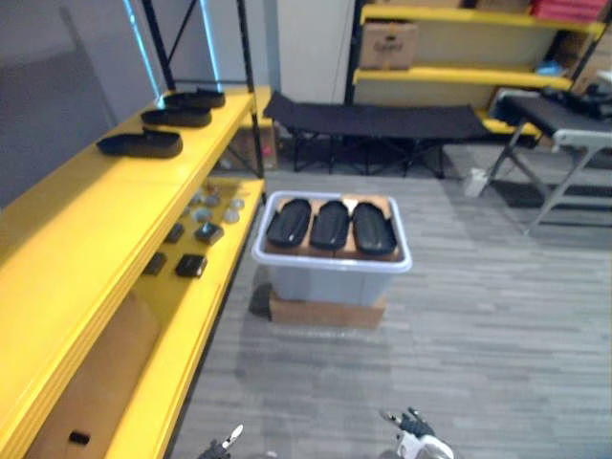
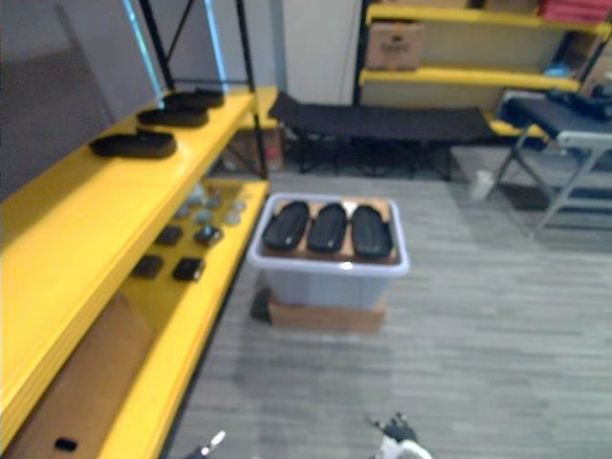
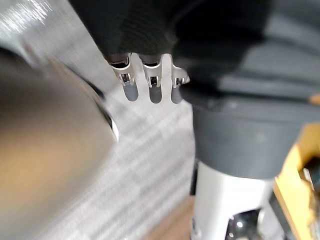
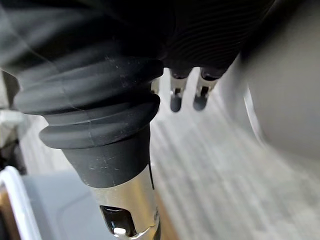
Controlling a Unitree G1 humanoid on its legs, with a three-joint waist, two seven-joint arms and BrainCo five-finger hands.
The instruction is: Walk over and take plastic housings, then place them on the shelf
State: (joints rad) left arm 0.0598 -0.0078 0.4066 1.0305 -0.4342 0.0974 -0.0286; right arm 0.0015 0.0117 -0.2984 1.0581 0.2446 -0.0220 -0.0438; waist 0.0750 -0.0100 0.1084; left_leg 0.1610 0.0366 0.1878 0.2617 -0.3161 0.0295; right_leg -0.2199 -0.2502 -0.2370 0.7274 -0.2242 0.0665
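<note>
Ahead of you on the floor, three plastic housings (image 1: 330, 226) lie side by side in the grey bin (image 1: 330, 265), well apart from your hands. Your left hand (image 3: 154, 90) and right hand (image 4: 176, 100) hang low, fingers relaxed and empty, likely because you must first walk closer. Three other housings (image 1: 142, 143) sit on the yellow shelf (image 1: 86, 206), marking where these belong.

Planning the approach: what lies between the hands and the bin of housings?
Only bare grey floor, per the left eye view, between the left hand, right hand and the bin of housings.
</note>
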